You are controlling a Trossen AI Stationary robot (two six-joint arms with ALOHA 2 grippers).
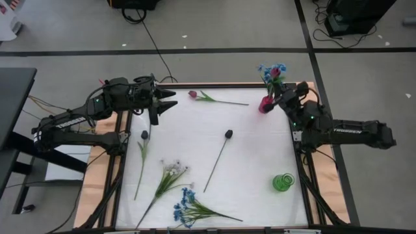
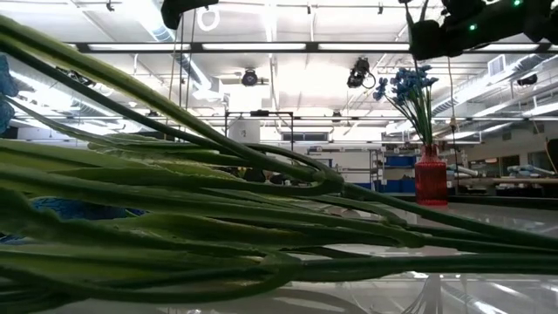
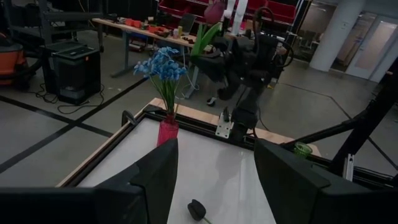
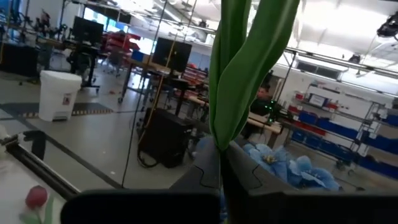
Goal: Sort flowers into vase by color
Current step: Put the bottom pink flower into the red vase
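Right gripper [image 1: 281,93]: I am clamping a red-pink tulip [image 3: 213,11] upright over the red vase [image 1: 266,104] for insertion; left gripper [image 1: 170,99]: fingers apart, idling at the table's far-left corner.

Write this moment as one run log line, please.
right claw: shut on pink flower, above red vase | left claw: open, idle | green vase: empty
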